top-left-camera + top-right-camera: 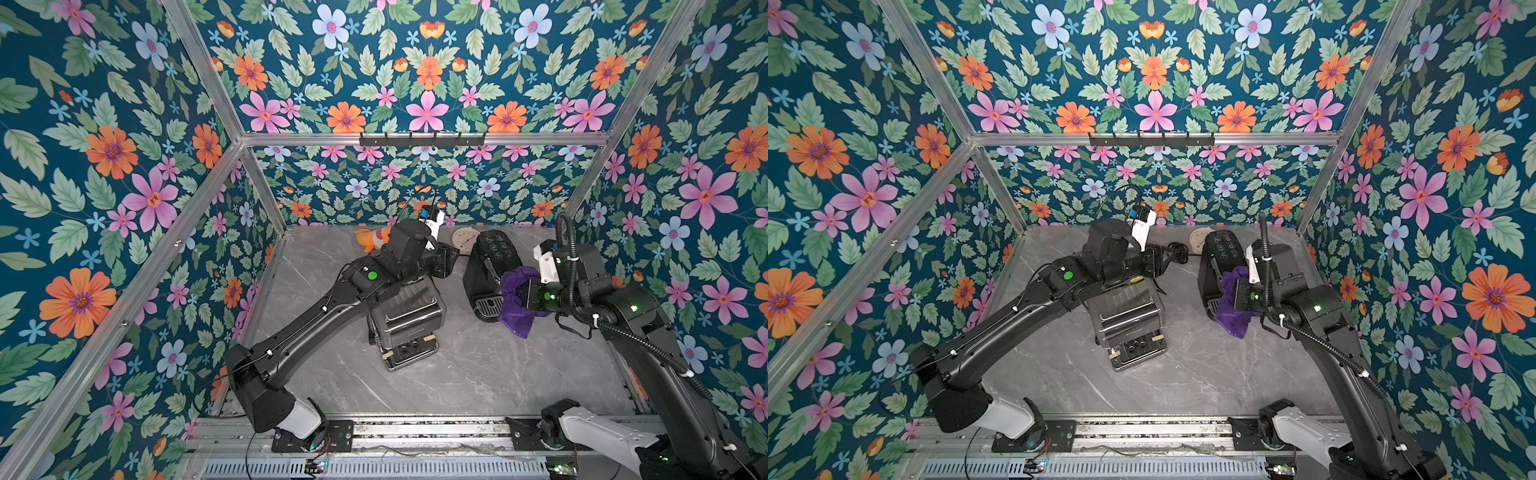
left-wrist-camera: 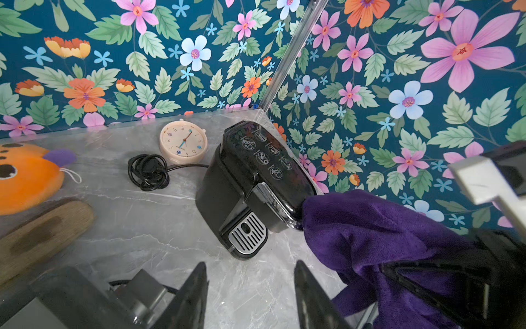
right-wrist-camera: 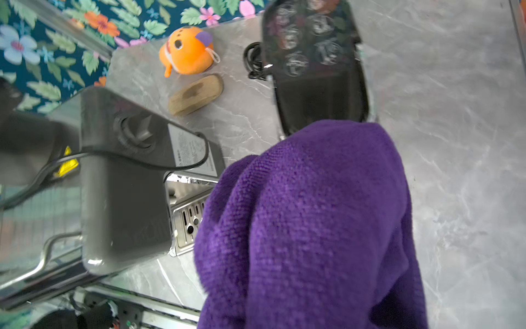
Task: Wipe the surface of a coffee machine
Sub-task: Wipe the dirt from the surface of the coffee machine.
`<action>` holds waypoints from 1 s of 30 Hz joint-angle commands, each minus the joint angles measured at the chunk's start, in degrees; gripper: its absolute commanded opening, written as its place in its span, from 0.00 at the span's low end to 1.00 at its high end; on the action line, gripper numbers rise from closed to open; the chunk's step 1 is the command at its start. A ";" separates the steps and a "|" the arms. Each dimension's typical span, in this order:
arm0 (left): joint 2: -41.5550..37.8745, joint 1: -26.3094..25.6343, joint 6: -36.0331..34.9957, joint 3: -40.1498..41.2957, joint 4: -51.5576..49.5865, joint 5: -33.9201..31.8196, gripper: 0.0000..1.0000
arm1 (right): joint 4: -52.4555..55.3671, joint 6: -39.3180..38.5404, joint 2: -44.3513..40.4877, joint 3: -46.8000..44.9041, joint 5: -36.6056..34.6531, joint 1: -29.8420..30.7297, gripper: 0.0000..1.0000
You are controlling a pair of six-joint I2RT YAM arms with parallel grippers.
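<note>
The black coffee machine stands at the back right of the table, its glossy button panel facing up. A purple cloth is bunched against the front end of the machine's top and hangs down past the drip tray. My right gripper is shut on the cloth, which hides its fingers. My left gripper hovers open and holds nothing, just left of the machine, over bare table.
A grey box-shaped appliance sits mid-table under my left arm. Along the back wall lie an orange plush toy, a wooden brush, a round clock and the machine's coiled black cable.
</note>
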State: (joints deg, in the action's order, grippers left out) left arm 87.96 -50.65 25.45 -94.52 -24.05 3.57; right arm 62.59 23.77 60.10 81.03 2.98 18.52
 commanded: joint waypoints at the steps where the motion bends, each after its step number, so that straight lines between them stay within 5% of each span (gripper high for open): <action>1: 2.00 0.03 -0.54 -2.39 0.68 2.36 0.50 | -2.55 1.67 -1.14 -3.22 8.34 -5.17 0.00; 15: 17.35 -0.15 -0.49 -15.96 -1.32 9.48 0.50 | -16.08 4.67 -3.14 -18.20 34.61 -30.57 0.00; 30: 24.42 -0.86 -3.49 -23.41 -4.60 7.19 0.49 | -13.65 1.20 -2.26 -16.42 33.10 -33.08 0.00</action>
State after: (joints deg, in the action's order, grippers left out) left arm 111.94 -51.64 24.10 -116.66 -27.51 12.86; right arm 48.97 26.44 57.91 64.69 36.73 -14.37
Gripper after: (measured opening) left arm 0.492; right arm 0.128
